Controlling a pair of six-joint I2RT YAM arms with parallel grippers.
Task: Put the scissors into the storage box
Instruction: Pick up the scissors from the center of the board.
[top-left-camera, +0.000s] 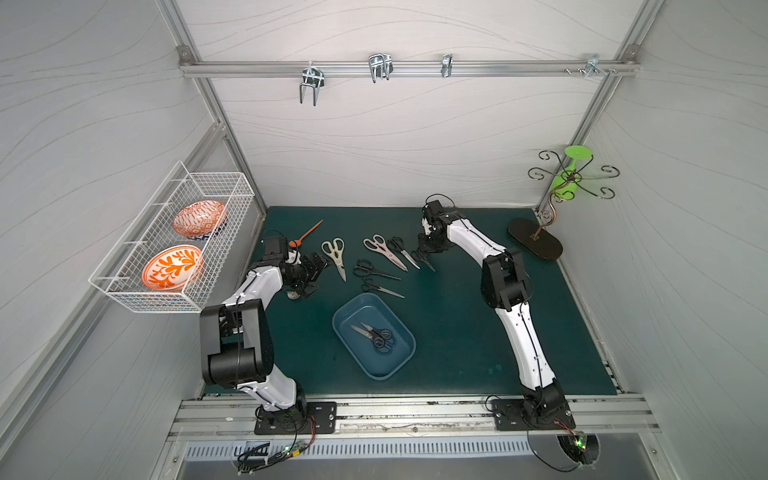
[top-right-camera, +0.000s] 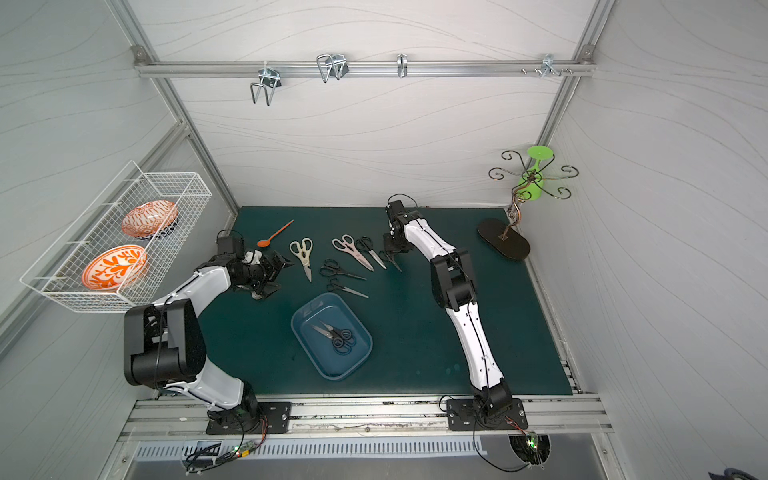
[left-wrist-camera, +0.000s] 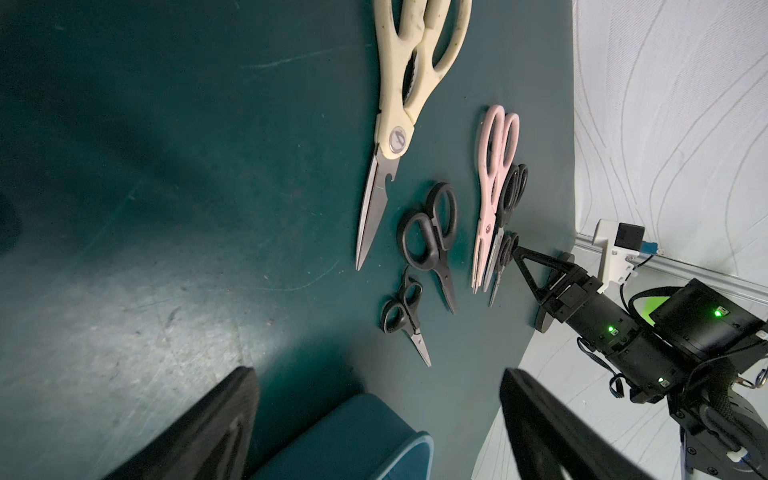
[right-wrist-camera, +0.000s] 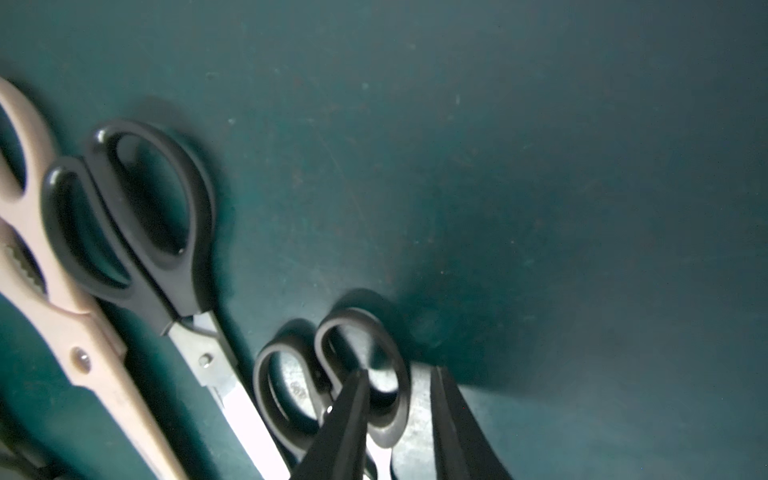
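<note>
The blue storage box (top-left-camera: 336, 328) (top-right-camera: 293, 328) lies near the mat's middle with two black-handled scissors (top-left-camera: 374, 334) inside. Behind it lie cream shears (top-left-camera: 336, 253) (left-wrist-camera: 399, 116), pink shears (top-left-camera: 384, 249) (left-wrist-camera: 492, 174) and several black-handled pairs (top-left-camera: 372, 270). My right gripper (top-left-camera: 428, 249) (right-wrist-camera: 401, 371) is down on the rightmost small black pair (right-wrist-camera: 361, 316). Its narrow jaws straddle one handle loop, one finger through the loop and a thin gap at the other. My left gripper (top-left-camera: 320, 280) (left-wrist-camera: 376, 372) hovers wide open and empty left of the cream shears.
An orange spoon (top-left-camera: 307, 232) lies at the back left of the mat. A white wire basket (top-left-camera: 174, 237) with two orange bowls hangs on the left wall. A dark-based wire stand (top-left-camera: 536, 245) holding a green glass (top-left-camera: 569, 174) is at the back right.
</note>
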